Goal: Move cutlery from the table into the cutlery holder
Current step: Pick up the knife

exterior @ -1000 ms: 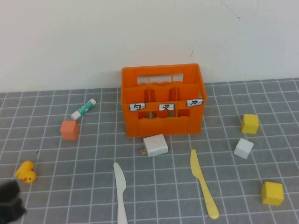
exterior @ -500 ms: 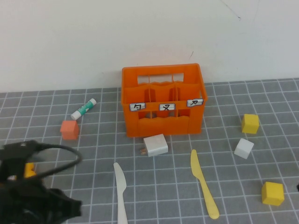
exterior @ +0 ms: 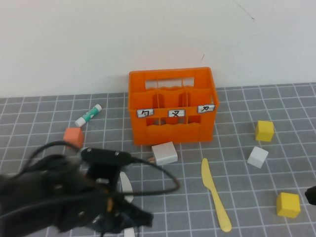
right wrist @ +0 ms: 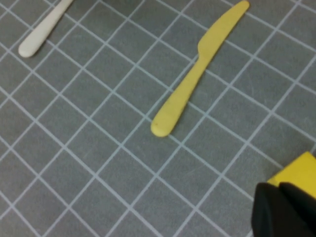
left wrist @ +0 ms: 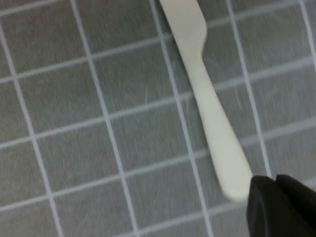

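Note:
The white knife (left wrist: pixel 205 98) lies flat on the grey table (exterior: pixel 242 103), and the left arm (exterior: pixel 74 197) covers most of it in the high view, leaving a bit of blade (exterior: pixel 126 185). My left gripper (left wrist: pixel 274 178) is shut and empty, hovering just beside the knife's handle end. The yellow knife (exterior: pixel 215 195) lies flat to the right, also seen as the yellow knife (right wrist: pixel 197 69) in the right wrist view. My right gripper (right wrist: pixel 276 186) is shut, empty, above a yellow cube (right wrist: pixel 296 170). The orange cutlery holder (exterior: pixel 172 106) stands upright at the back.
A white plug block (exterior: pixel 164 153) sits in front of the crate. An orange cube (exterior: pixel 74 137) and a white-and-green tube (exterior: pixel 88 115) lie at the left. Yellow cubes (exterior: pixel 264 131) (exterior: pixel 287 204) and a white cube (exterior: pixel 257 157) stand at the right.
The left arm has swung in from the lower left corner to over the white knife, hiding the yellow duck. A bit of the right arm has appeared at the right edge.

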Action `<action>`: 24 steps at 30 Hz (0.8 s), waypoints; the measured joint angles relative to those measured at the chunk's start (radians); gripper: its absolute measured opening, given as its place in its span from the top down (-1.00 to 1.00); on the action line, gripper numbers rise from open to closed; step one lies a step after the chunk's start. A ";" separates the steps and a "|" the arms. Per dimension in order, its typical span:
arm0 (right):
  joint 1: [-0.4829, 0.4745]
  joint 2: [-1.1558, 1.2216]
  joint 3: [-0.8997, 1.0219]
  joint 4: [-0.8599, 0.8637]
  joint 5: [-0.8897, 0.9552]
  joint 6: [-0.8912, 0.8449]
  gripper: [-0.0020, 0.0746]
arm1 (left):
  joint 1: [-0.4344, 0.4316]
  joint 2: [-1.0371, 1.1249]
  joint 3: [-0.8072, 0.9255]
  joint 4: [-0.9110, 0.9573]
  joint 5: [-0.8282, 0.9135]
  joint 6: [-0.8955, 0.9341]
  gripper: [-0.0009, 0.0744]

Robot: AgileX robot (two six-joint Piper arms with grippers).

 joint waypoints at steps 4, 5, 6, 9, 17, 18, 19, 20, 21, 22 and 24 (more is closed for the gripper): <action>0.000 0.000 0.000 0.003 -0.002 -0.004 0.95 | -0.010 0.090 -0.052 0.103 0.000 -0.182 0.98; 0.003 0.000 0.000 0.003 -0.002 -0.004 0.95 | -0.010 0.107 -0.057 0.116 -0.004 -0.208 0.98; 0.012 0.000 0.000 0.003 -0.006 -0.004 0.95 | -0.010 0.123 -0.060 0.124 -0.009 -0.226 0.96; 0.083 0.000 0.000 -0.022 -0.021 -0.004 0.95 | -0.010 0.165 -0.063 0.137 -0.043 -0.248 0.86; 0.356 0.000 0.000 -0.321 -0.104 0.248 0.95 | -0.003 0.214 -0.066 0.157 -0.145 -0.297 0.29; 0.371 0.000 0.000 -0.348 -0.108 0.276 0.95 | 0.005 0.223 -0.066 0.164 -0.153 -0.307 0.25; 0.397 0.000 0.000 -0.395 -0.115 0.326 0.95 | 0.015 0.230 -0.066 0.169 -0.162 -0.312 0.23; 0.411 0.000 0.000 -0.426 -0.118 0.360 0.95 | 0.031 0.243 -0.066 0.173 -0.166 -0.318 0.22; 0.420 0.000 0.000 -0.447 -0.119 0.383 0.95 | 0.041 0.253 -0.066 0.176 -0.169 -0.321 0.21; 0.424 0.000 0.000 -0.457 -0.122 0.399 0.95 | 0.053 0.264 -0.066 0.179 -0.171 -0.323 0.20; 0.427 0.000 0.000 -0.471 -0.126 0.412 0.95 | 0.070 0.288 -0.066 0.183 -0.176 -0.325 0.20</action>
